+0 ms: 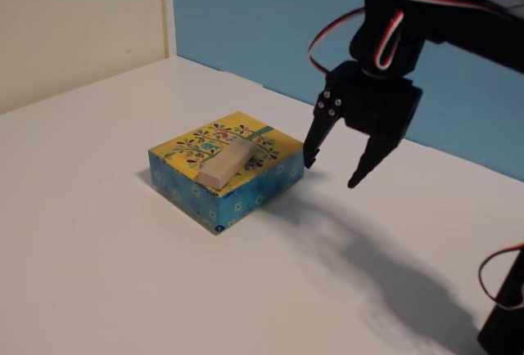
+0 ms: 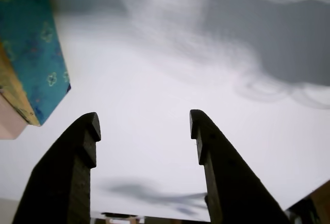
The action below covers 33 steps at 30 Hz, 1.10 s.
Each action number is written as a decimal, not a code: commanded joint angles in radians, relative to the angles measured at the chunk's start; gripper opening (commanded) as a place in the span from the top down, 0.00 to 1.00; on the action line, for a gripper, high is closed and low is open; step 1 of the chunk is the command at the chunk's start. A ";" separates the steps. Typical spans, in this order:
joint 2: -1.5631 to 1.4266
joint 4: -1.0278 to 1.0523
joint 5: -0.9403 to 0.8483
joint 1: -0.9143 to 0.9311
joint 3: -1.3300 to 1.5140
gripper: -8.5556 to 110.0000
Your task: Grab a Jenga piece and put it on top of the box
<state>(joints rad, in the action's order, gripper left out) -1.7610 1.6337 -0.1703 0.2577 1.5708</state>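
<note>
My gripper (image 1: 333,172) hangs with fingers spread apart and nothing between them, just beside the box (image 1: 225,170); the Jenga piece (image 1: 227,164) lies on the box's yellow top, near its front edge

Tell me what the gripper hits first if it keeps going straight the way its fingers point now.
Probably the bare white table. The open gripper points down just right of the box in the fixed view; the wrist view shows only tabletop between the fingers, with the box off to the left.
</note>
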 commanded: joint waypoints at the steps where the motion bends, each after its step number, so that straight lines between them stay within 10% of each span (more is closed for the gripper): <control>1: -0.066 -0.046 -0.011 0.000 0.044 0.76; 33: -0.747 -0.437 -0.002 0.032 0.664 0.76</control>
<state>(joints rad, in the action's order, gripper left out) -2.4574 1.2241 -0.1810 0.2838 2.2227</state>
